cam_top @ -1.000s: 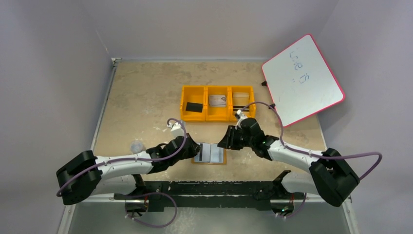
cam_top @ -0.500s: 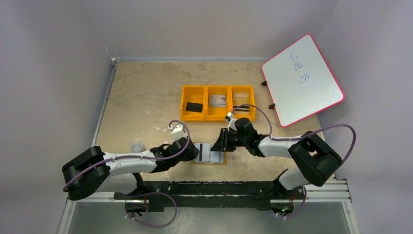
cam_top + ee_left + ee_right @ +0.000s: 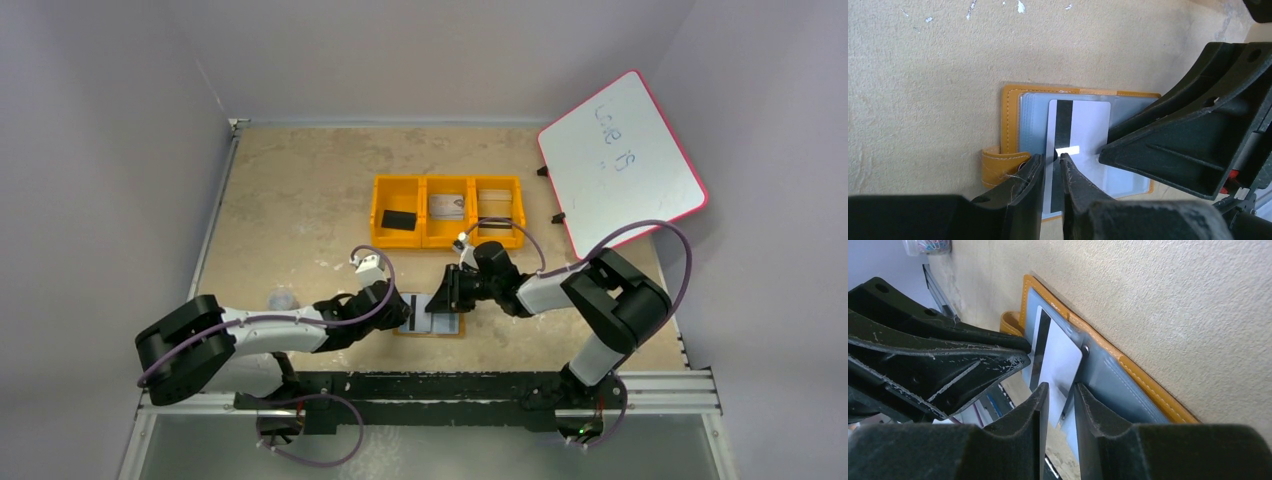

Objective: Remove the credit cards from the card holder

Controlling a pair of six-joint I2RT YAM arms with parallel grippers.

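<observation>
The card holder (image 3: 431, 316) lies open on the table, tan rim and pale blue-grey pockets, also in the left wrist view (image 3: 1010, 120) and the right wrist view (image 3: 1128, 370). A credit card (image 3: 1083, 125) with a black stripe lies on its left pocket; it shows in the right wrist view (image 3: 1060, 357) too. My left gripper (image 3: 402, 311) is at the holder's left edge, jaws almost together, tips (image 3: 1050, 159) on the card's striped edge. My right gripper (image 3: 441, 301) is over the holder's right half, jaws a narrow gap apart (image 3: 1062, 390) just above the card's near edge.
An orange three-compartment tray (image 3: 448, 210) stands behind the holder, with a black block (image 3: 398, 220) at left and cards in the other two. A whiteboard (image 3: 620, 160) leans at the back right. A small clear cup (image 3: 283, 300) sits just behind my left arm.
My right gripper has moved left and down over the holder's right half. My left gripper has moved down onto the card's edge. The holder has stayed in place.
</observation>
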